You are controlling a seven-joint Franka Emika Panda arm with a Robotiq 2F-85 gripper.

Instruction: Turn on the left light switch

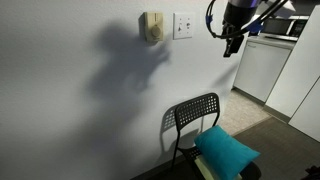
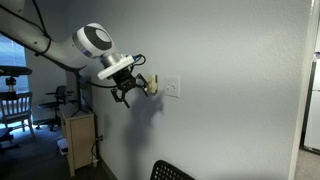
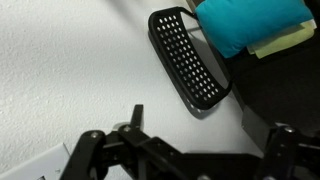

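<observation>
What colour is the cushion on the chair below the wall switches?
Teal. The cushion shows best in an exterior view, on the black chair.

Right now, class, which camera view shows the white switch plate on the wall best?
An exterior view: the switch plate faces the camera, whole, apart from the gripper. In an exterior view the plate is seen obliquely, small, close beside the gripper. The wrist view shows wall and a chair, and only an edge of the plate.

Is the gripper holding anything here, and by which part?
Nothing is held. The gripper hangs in the air near the wall plate, fingers spread, nothing between them.
</observation>
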